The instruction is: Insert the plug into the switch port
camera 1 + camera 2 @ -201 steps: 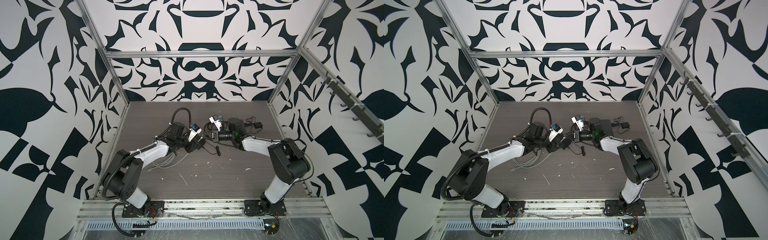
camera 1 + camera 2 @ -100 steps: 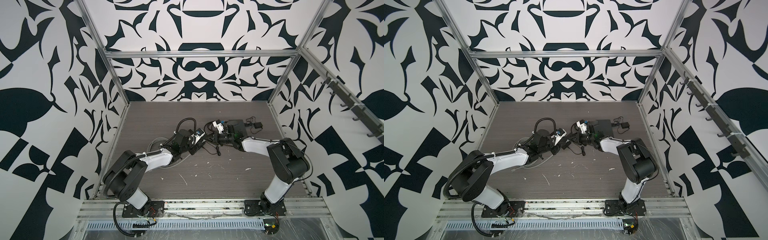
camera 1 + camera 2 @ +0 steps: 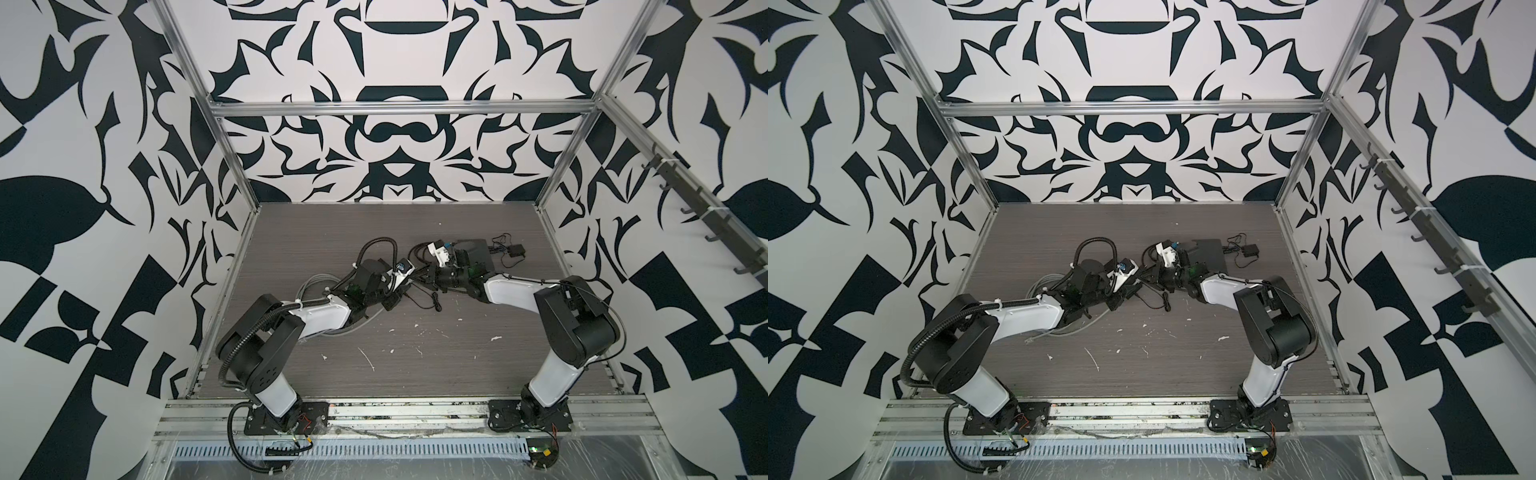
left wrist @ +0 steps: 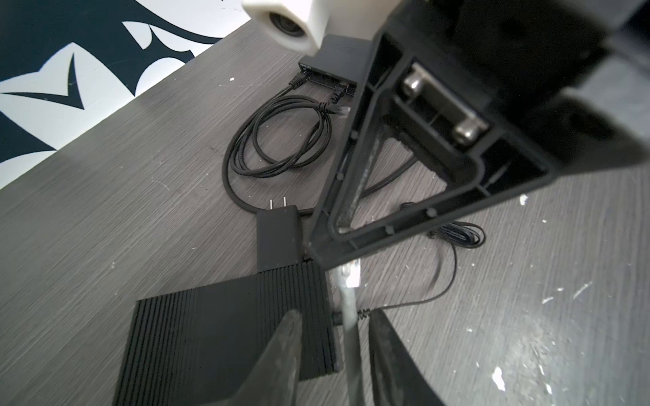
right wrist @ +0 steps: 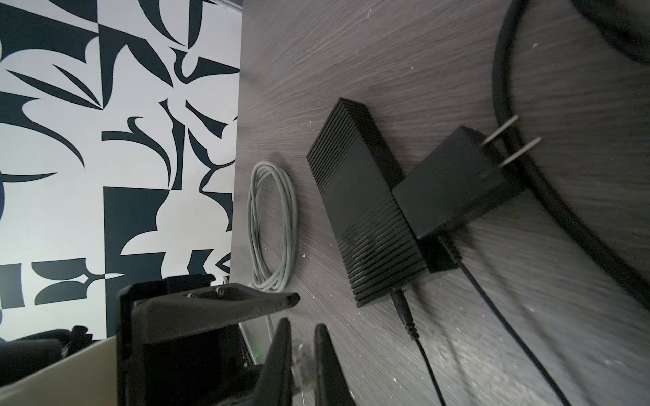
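My right gripper point(image 5: 302, 323) is shut on a clear plug point(image 5: 302, 355) at the end of a grey cable point(image 4: 350, 316). The same plug point(image 4: 353, 276) shows just under a right finger point(image 4: 404, 158) in the left wrist view. My left gripper point(image 4: 334, 316) is open, its fingers standing on either side of the grey cable a little behind the plug. Both grippers meet low over the table's middle in both top views. A flat black switch point(image 4: 330, 66) with a row of ports and black cables plugged in lies behind them, also seen in a top view point(image 3: 478, 253).
A ribbed black box point(image 5: 365, 211) with a thin power lead lies beside the grippers, and a black wall adapter point(image 5: 457, 182) rests against it. The grey cable's coil point(image 5: 272, 225) lies near the left wall. A black cable loop point(image 4: 281, 140) lies before the switch.
Both wrists have come down lower over the table. The left gripper has stayed beside the right gripper, and its fingers have narrowed slightly around the grey cable.
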Controlling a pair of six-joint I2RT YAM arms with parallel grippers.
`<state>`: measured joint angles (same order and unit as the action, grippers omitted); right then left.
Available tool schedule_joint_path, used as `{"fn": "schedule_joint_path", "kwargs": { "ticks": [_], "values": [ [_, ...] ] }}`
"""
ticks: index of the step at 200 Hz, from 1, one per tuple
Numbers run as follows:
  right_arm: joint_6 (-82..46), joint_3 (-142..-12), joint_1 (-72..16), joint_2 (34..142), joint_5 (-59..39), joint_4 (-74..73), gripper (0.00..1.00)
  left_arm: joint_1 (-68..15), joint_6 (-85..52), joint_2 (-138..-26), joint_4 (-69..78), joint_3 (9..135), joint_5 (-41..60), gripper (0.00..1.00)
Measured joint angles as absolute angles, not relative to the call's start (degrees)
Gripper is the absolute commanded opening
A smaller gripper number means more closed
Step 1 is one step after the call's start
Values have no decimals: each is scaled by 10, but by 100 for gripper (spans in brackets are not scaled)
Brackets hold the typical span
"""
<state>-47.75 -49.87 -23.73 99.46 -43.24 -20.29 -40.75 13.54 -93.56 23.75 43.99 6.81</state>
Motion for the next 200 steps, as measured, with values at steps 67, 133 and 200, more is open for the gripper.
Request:
{"fn": "schedule_joint_path", "kwargs": {
  "ticks": [67, 133, 200],
  "values": [
    [-489, -494, -237, 995, -432, -217, 10, -409, 135, -950, 237, 456, 69, 18],
    [-495, -493, -237, 995, -432, -222, 12, -410, 136, -953, 231, 463, 73, 0],
    [-456, -493, -234, 982, -408, -172, 35, -407, 140, -953, 207, 463, 81, 0]
  ]
}}
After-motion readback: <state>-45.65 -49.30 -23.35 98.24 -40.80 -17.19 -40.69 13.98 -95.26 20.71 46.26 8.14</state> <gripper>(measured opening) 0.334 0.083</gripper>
